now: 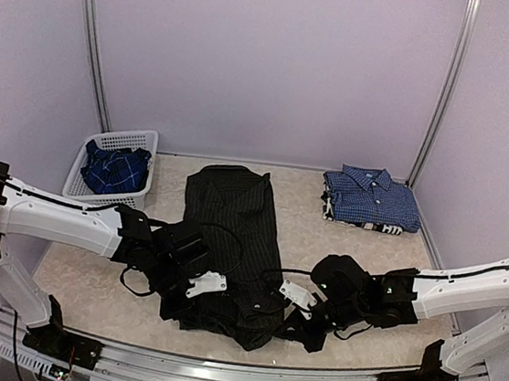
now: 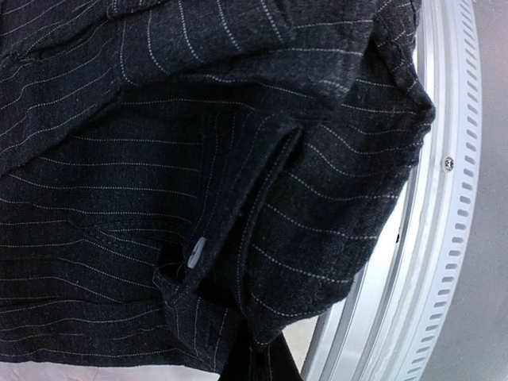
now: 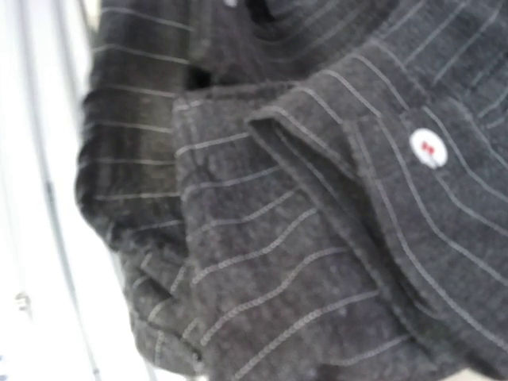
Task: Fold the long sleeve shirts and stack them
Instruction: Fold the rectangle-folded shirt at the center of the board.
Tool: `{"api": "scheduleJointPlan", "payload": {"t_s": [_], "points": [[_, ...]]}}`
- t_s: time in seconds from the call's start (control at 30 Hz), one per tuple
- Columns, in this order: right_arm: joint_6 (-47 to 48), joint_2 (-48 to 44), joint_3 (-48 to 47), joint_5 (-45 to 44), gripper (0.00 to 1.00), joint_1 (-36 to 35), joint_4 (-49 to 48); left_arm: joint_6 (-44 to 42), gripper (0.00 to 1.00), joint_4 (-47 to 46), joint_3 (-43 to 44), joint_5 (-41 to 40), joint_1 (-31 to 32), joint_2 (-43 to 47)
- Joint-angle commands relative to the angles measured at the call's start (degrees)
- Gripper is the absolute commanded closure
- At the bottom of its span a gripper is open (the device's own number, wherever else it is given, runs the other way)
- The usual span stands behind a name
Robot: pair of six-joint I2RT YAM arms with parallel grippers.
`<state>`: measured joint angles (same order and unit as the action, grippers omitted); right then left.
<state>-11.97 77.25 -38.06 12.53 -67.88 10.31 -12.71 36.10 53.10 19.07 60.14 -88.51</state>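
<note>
Black pinstriped shirt [image 1: 231, 234] runs near-to-far; I have left gripper [image 1: 209, 286] and right gripper [image 1: 295, 295] clenched on its near hem.

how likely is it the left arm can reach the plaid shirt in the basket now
Probably not yet: its fingers seem shut on the black pinstriped shirt. Once it lets go, the way looks free to the plaid shirt in the open-topped basket.

Spread shirt [image 1: 231, 234] centre; basket [image 1: 76, 173] holding crumpled shirt [image 1: 117, 168] far left; folded shirt [image 1: 371, 196] far right.
</note>
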Motion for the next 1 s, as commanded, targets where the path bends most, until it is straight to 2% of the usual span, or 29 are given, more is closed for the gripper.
{"api": "scheduleJointPlan", "payload": {"t_s": [0.0,0.23,0.4,0.63,0.97], "points": [[-1.4,-1.1,-2.3,6.3,1.0,0.2,4.1,-1.3,1.0,0.9,2.1,3.0,-1.4,-0.1],[0.4,6.9,-7.7,9.6,1.0,3.8,9.9,-1.5,1.0,1.7,3.2,4.3,-4.0,1.6],[1.9,8.7,-12.2,11.8,1.0,6.5,12.6,-1.4,1.0,1.8,3.8,4.2,-6.9,3.0],[4.4,11.9,-19.5,15.6,0.97,13.5,17.3,-0.9,1.0,2.8,6.1,4.8,-10.6,1.4],[5.3,20.8,-28.2,22.3,1.0,23.9,20.1,-1.0,1.0,3.5,12.3,6.6,-19.2,-1.6]]}}
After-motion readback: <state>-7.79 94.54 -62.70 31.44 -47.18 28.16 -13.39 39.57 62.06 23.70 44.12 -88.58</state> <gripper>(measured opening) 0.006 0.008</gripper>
